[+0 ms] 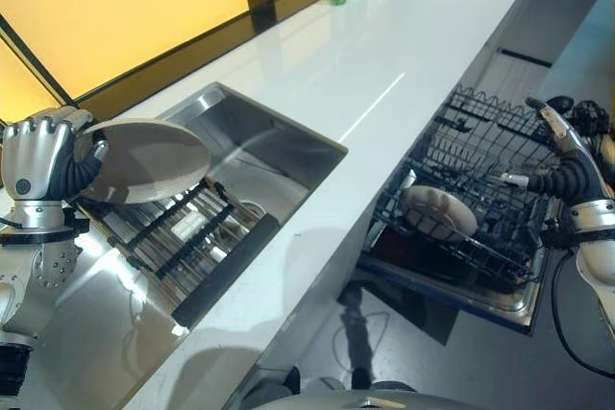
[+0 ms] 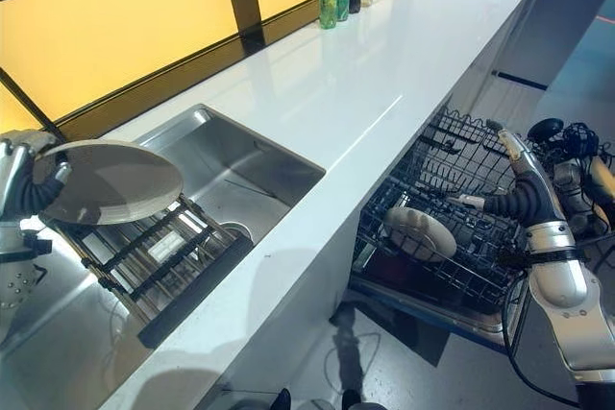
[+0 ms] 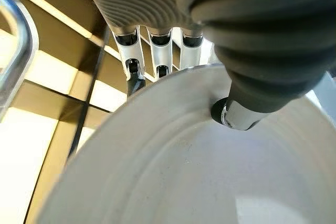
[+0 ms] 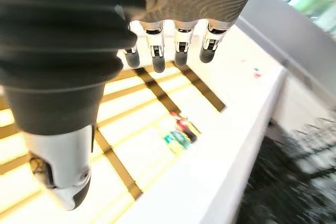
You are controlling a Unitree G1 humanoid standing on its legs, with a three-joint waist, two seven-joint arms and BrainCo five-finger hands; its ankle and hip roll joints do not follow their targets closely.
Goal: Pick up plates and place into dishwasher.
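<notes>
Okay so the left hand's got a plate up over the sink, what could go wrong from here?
1. The left hand pinches the plate only at its rim, so it could slip and drop onto the drying rack in the sink.
2. The dishwasher rack sits beyond the counter; the plate might clip the counter's edge on the way across.
3. A dish already lies in that rack; setting down on it risks chipping.

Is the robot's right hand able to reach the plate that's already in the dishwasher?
Probably yes. The right hand hangs open and empty over the pulled-out dishwasher rack, and the plate in the rack lies below it with nothing between. The left hand holds another plate.
</notes>
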